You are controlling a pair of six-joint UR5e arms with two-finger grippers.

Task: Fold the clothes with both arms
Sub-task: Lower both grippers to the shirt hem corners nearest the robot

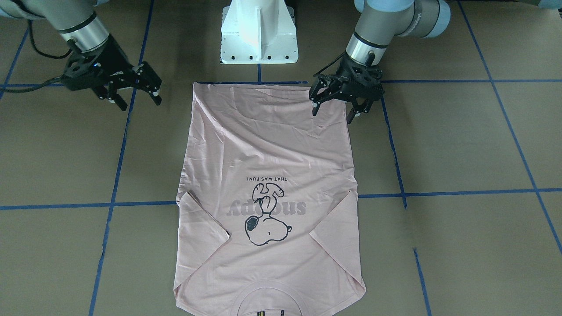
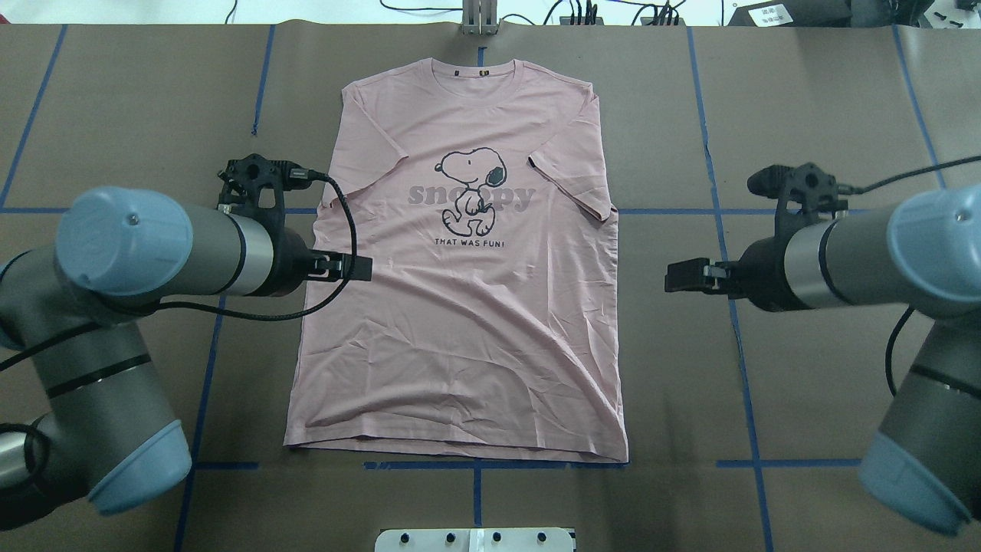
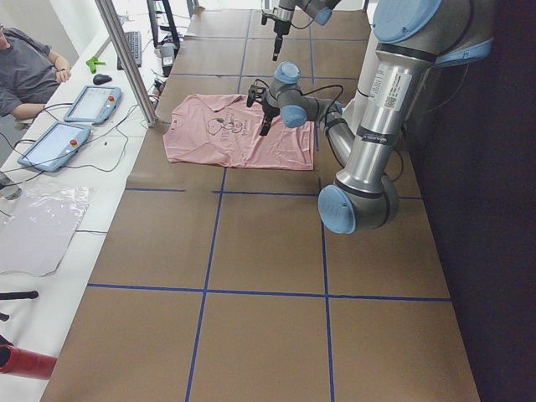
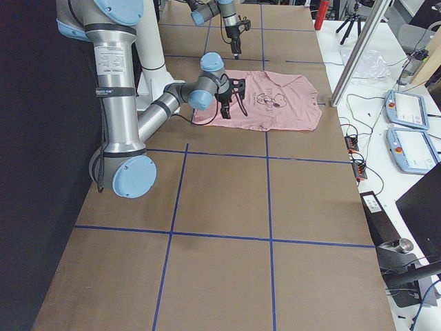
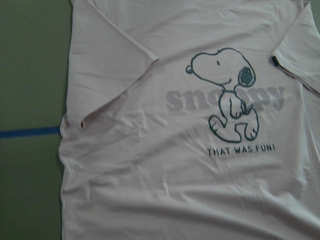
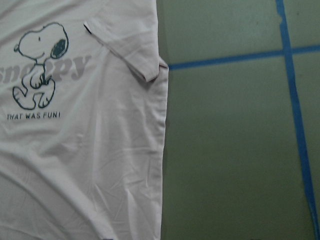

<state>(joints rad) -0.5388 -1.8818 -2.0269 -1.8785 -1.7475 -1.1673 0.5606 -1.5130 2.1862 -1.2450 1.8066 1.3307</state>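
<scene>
Front-facing: brown table (image 1: pixel 461 140), blue tape grid (image 1: pixel 461 192), white pedestal (image 1: pixel 259 30) at my base. T-shirt (image 1: pixel 268 145) flat, print up, both sleeves folded inward. My left claw (image 1: pixel 333 113): fingers apart, empty, above shirt's side edge. My right claw (image 1: pixel 137 102): fingers spread, empty, above table, off the cloth.
Overhead: collar far from me, hem near.
Left side view: operator (image 3: pixel 29 67) seated by tablets (image 3: pixel 90 103).
Wrist views: dog print (image 5: pixel 225 95); folded sleeve (image 6: pixel 125 47).
</scene>
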